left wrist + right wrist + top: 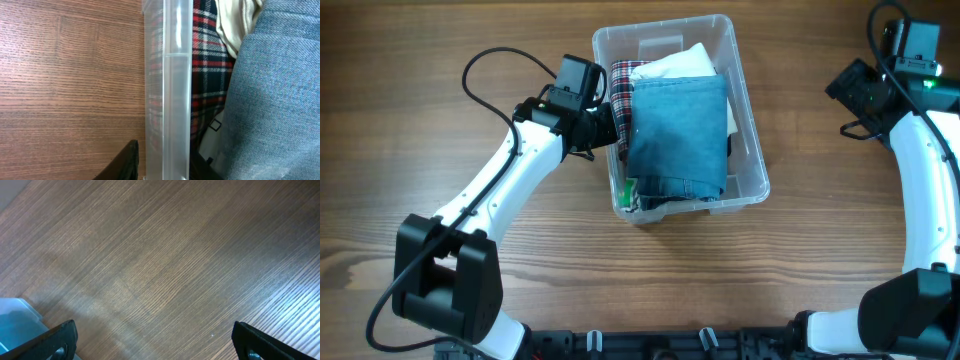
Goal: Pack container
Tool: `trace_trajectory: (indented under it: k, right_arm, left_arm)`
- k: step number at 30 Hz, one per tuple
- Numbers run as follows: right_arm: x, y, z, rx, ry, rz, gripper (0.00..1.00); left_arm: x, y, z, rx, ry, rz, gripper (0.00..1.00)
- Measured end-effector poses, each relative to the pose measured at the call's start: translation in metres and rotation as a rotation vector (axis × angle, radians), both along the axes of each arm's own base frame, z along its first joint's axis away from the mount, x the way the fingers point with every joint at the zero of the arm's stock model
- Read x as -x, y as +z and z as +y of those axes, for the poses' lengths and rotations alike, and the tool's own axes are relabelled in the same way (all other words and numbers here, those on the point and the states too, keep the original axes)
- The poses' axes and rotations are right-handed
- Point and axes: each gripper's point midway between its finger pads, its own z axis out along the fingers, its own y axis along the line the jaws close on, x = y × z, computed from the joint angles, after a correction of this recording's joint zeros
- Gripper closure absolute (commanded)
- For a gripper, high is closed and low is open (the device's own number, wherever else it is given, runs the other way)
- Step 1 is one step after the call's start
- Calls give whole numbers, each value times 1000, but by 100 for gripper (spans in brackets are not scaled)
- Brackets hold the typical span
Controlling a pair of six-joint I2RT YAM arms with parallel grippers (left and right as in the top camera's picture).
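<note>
Inside the container [750, 140], a likely tag [215, 125] is unreadable.

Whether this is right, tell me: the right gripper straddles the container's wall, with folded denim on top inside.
Wrong arm: the left gripper straddles the container wall, as the overhead view shows. The folded denim is on top inside.

Each arm is built from rounded white links joined by black housings. On the left arm [510, 170], a large black joint block is seen at 7 o'clock, and a thin black cable [480, 75] is looped at 10 o'clock. On the right arm [928, 190], a green light [926, 84] is shown at 2 o'clock. Black fingers are carried by the left tool [166, 165] and the right tool [157, 345].
</note>
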Motion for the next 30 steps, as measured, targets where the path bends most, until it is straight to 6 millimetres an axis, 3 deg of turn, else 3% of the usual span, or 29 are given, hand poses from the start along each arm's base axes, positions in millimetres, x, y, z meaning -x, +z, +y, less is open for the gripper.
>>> trace_trajectory:
  k: [6,13,30]
  right_arm:
    - [0,0,0,0,0,0,0]
    - [0,0,0,0,0,0,0]
    - [0,0,0,0,0,0,0]
  left_arm:
    - [1,1,-3,10,-8,0,82]
    - [1,1,-6,24,-13,5,96]
    - [-9,3,2,-66,-122,-73,96]
